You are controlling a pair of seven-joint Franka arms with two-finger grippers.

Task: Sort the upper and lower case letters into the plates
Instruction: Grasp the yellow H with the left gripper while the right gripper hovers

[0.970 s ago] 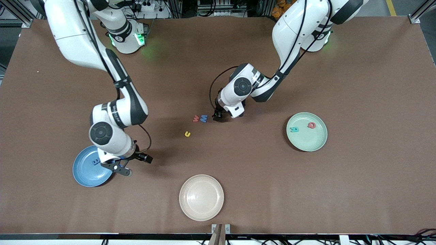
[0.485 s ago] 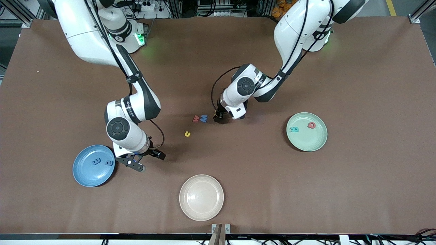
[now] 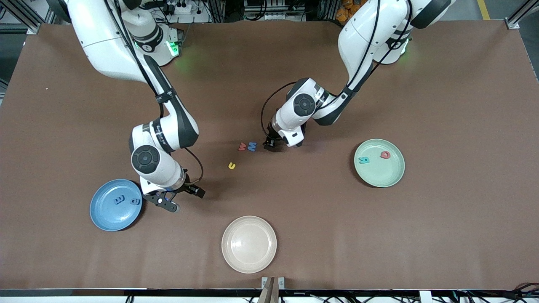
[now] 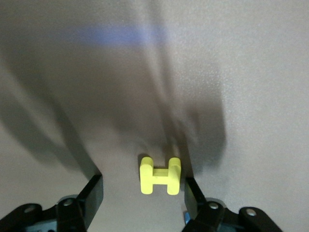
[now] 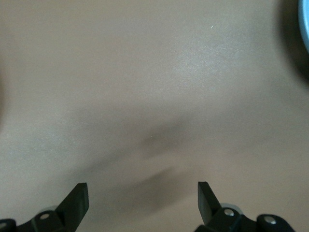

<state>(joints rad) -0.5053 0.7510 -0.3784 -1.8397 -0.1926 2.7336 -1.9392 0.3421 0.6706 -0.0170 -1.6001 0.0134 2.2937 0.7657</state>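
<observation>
Lying flat on the table, a yellow letter H (image 4: 161, 175) sits between the fingers of the left gripper (image 4: 142, 193), which stand apart, neither finger touching it. Just beside it are a blue letter (image 3: 252, 146) and a red letter (image 3: 242, 147). The right gripper (image 3: 165, 203), fingers wide apart, hangs beside the blue plate (image 3: 105, 216).

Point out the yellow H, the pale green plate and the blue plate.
yellow H (image 4: 161, 175): left wrist view, on its crossbar.
pale green plate (image 3: 381, 174): front view, on bare floor near its rim.
blue plate (image 3: 107, 216): front view, on bare floor nearer the camera.
</observation>
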